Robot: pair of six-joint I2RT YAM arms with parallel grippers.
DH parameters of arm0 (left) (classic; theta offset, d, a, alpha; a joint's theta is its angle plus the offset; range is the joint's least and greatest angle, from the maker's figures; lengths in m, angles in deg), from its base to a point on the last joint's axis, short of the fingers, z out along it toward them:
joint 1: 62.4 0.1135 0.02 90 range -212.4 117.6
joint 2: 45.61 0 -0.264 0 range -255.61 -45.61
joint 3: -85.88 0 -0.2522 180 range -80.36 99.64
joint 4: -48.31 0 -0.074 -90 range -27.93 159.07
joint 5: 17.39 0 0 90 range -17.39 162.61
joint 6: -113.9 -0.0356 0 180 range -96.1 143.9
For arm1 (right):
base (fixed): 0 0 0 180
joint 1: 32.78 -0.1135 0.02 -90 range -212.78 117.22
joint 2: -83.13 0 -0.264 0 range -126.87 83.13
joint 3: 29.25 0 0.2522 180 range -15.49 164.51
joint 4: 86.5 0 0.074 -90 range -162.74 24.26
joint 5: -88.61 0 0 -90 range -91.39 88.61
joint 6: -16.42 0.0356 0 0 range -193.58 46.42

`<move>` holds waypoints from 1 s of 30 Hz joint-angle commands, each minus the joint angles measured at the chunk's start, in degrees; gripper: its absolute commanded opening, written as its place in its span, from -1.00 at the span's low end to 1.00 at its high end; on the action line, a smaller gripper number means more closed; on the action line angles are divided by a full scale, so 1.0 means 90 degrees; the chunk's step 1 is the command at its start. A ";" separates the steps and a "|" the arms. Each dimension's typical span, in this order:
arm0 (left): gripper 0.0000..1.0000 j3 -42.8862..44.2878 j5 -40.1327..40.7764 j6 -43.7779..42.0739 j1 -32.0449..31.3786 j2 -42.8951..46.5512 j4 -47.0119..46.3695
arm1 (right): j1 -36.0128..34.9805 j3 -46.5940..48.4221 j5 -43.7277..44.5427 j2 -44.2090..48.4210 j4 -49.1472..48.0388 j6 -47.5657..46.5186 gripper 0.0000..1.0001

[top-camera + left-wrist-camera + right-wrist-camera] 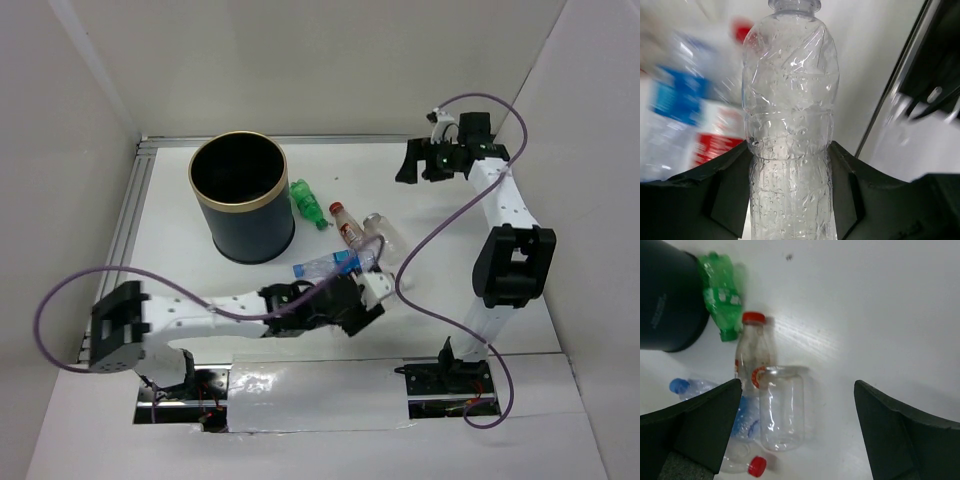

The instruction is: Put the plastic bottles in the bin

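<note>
Plastic bottles (347, 226), bin (245, 228) on white table (330, 165); white walls (340, 60) around.

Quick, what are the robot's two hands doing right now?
Left gripper: jaws closed on a clear bottle.
Right gripper: jaws open, holding nothing.

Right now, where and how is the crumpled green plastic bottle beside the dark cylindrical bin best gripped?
Probably across the tapered neck end of the green plastic bottle, coming down from above. It lies flat, its body close against the dark bin, while the neck points away, leaving finger room on both sides.
</note>
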 commanded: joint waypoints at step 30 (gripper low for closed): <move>0.98 0.2038 0.2050 -0.0131 0.5677 0.1591 -0.0349 | -0.1305 -0.2223 0.1491 0.0111 0.0035 -0.0575 0.93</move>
